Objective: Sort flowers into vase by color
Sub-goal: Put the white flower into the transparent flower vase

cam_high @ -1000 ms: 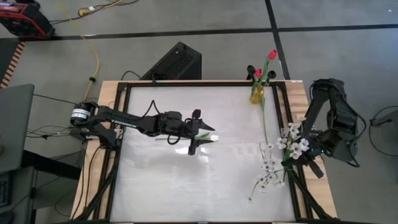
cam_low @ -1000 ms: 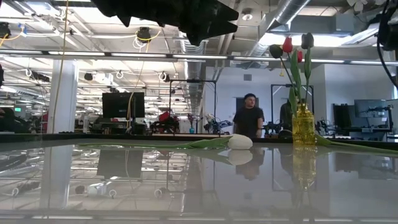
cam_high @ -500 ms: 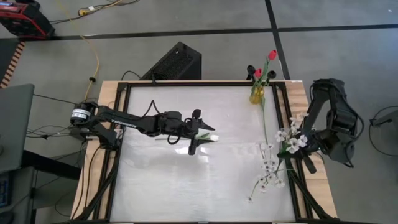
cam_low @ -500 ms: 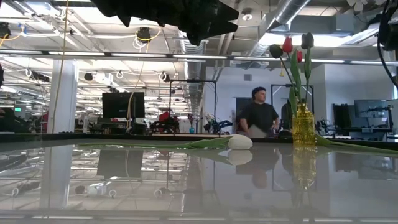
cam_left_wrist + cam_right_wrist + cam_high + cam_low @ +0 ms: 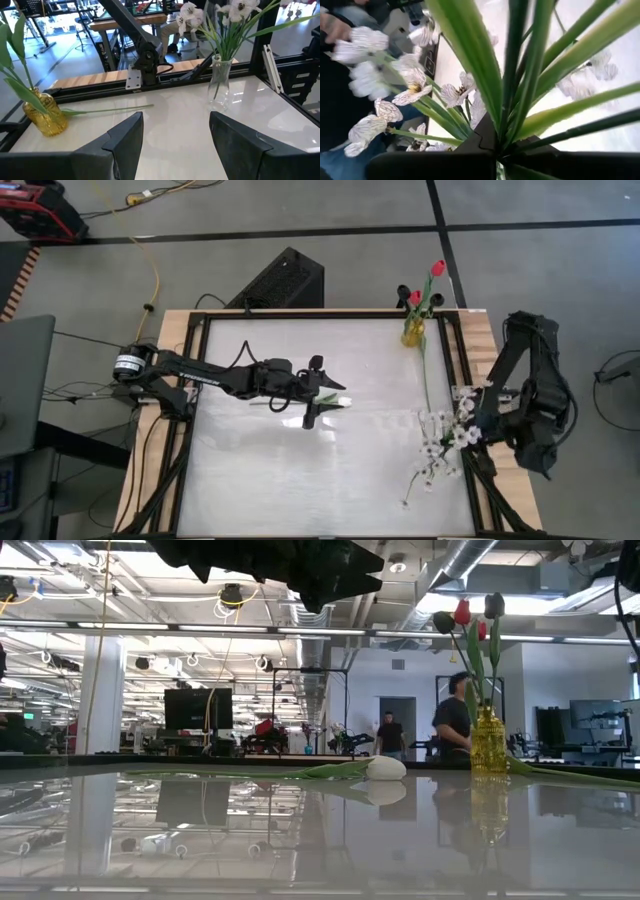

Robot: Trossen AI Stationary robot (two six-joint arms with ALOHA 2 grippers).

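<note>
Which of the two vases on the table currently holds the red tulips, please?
The amber vase at the table's far edge holds the red tulips; the clear vase holds white flowers.

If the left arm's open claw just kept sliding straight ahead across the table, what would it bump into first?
Hard to judge depth, but the left gripper points at bare table first. Farther on, the clear vase of white flowers sits slightly to one side, the wooden edge beyond. It might brush that vase, or slip past it.
</note>
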